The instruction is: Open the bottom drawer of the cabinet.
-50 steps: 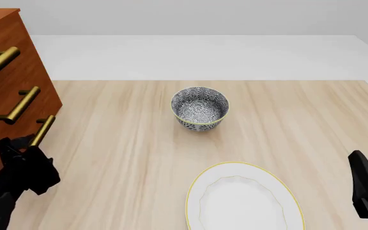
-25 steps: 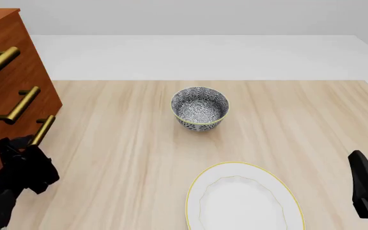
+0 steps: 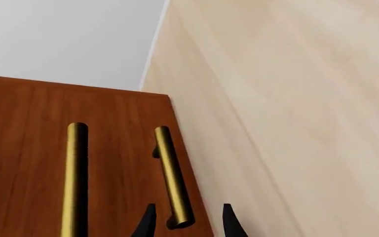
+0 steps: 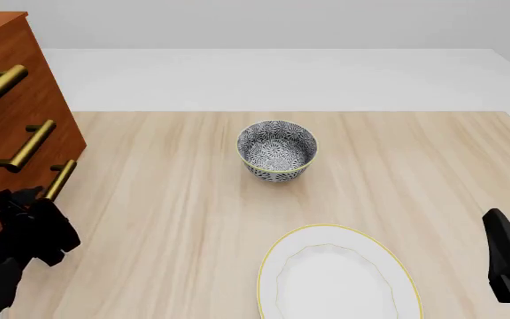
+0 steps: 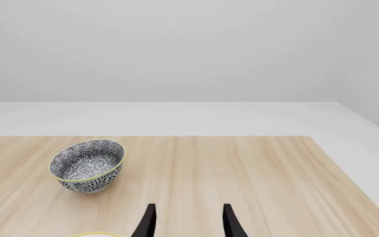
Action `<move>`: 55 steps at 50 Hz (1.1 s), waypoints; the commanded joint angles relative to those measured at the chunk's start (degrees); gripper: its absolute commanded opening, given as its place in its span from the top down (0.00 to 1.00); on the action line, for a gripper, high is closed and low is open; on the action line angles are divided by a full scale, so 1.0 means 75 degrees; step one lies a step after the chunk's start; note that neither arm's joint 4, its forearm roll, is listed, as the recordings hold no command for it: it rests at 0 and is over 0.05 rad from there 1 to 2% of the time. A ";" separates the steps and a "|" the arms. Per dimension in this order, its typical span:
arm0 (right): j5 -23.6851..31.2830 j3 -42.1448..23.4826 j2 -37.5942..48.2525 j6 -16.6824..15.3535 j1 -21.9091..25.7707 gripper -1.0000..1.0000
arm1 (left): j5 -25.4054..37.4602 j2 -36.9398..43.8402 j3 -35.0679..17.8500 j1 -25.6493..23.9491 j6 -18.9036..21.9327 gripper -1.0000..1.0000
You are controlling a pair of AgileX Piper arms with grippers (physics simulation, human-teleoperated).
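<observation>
So far the bottom drawer is shut — my left hand, spread, straddles its handle; gripping and pulling remain.

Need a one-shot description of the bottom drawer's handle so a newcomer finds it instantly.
Start at the cabinet, the big reddish-brown chest at the table's left edge in the front view. Three brass bar handles run down its face; the bottom drawer's handle is the lowest, nearest the tabletop. Unlike the two above, it has the left gripper straddling its end, jaws open.
</observation>
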 commanded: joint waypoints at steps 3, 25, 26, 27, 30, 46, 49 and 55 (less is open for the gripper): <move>0.0000 0.0000 0.0001 0.0001 0.0001 0.00 | 0.0100 0.0093 -0.0178 0.0065 0.0030 0.00; 0.0000 0.0000 0.0000 0.0001 -0.0001 0.00 | 0.0266 0.0282 -0.0425 0.0199 0.0048 0.00; 0.0000 0.0000 -0.0001 -0.0001 0.0000 0.00 | 0.0270 0.0308 -0.0439 0.0206 0.0048 0.00; 0.0000 0.0000 0.0000 0.0001 0.0001 0.00 | 0.0289 0.0311 -0.0452 0.0212 0.0043 0.00; 0.0000 0.0000 -0.0001 -0.0001 0.0000 0.00 | 0.0307 0.0342 -0.0477 0.0225 0.0053 0.00; 0.0000 0.0000 0.0002 0.0001 0.0000 0.00 | 0.0134 0.0444 -0.0464 0.0124 0.0194 1.00; 0.0000 0.0000 0.0000 -0.0001 0.0000 0.00 | 0.0072 0.0480 -0.0441 0.0096 0.0229 1.00; 0.0000 0.0000 0.0000 0.0001 0.0001 0.00 | -0.0024 0.0536 -0.0398 0.0077 0.0311 1.00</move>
